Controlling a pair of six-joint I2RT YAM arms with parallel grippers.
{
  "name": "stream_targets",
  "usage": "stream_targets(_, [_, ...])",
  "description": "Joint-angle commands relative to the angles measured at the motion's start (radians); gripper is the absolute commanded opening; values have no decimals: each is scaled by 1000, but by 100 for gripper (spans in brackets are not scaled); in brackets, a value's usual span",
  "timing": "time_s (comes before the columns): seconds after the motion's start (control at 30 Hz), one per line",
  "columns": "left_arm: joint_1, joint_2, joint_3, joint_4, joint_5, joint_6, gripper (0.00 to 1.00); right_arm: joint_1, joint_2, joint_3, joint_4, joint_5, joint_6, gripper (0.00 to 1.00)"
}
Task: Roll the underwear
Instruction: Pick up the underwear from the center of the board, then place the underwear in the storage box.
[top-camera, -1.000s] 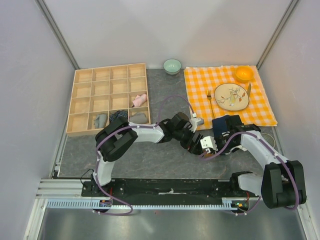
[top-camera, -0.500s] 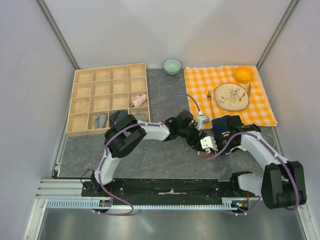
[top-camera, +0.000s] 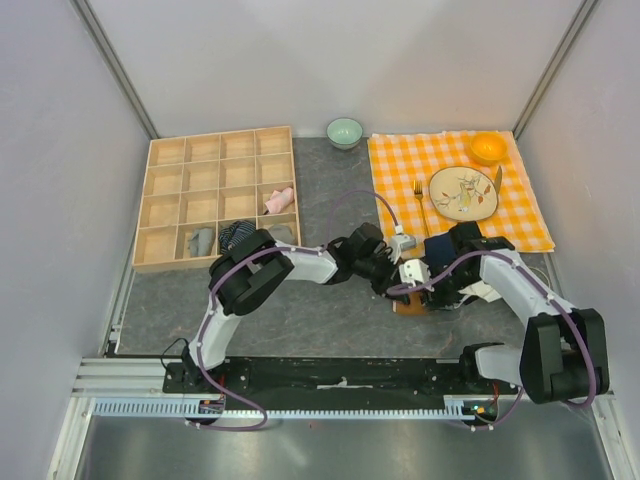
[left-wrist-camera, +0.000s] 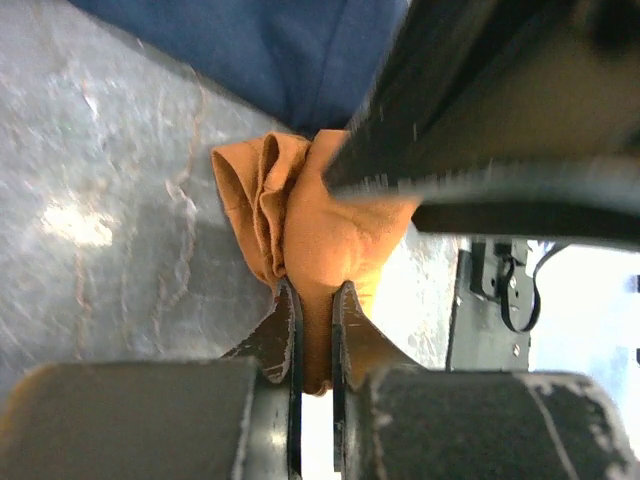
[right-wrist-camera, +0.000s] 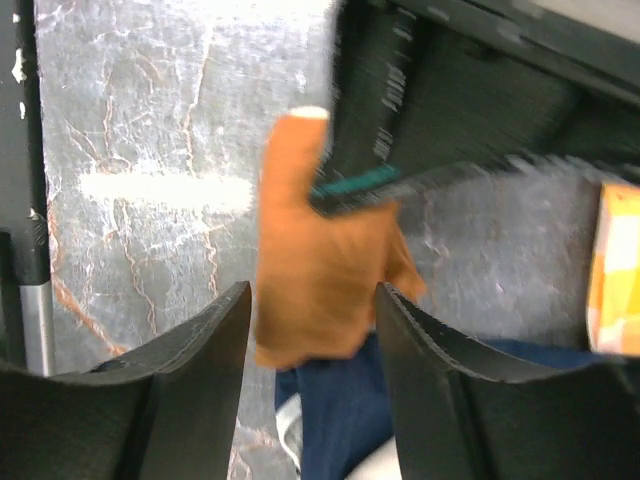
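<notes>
We see a dark grey marbled table filling the middle of the top view. A square wooden compartment tray sits at upper left and an orange-and-white checked cloth at upper right. Right of centre, a navy blue cloth touches the rust-brown cloth underwear, bunched on the table. The left gripper pinches its fold; the right gripper straddles it, jaws apart.

no legible text, no labels, brands, numbers or signs readable anywhere
</notes>
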Motion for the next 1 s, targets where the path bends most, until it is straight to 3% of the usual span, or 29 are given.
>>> stream_targets(0.0, [-9, -62, -133, -43, -27, -6, 2, -1, 16, 165, -151, -2, 159, 63])
stream_targets(0.2, [-5, -260, -355, 86, -127, -2, 2, -1, -10, 333, -223, -134, 305, 69])
stream_targets(0.43, [-3, -582, -559, 14, -352, 110, 2, -1, -59, 373, -130, -256, 507, 71])
stream_targets(0.63, [18, -889, -624, -116, -535, 230, 2, -17, -116, 270, 157, -306, 793, 74])
stream_targets(0.8, [92, -1111, -650, -208, -603, 342, 2, -78, -160, 221, 174, -343, 776, 81])
stream_targets(0.97, [202, -1178, -569, -331, -656, 481, 2, -80, -156, 216, 180, -306, 785, 83])
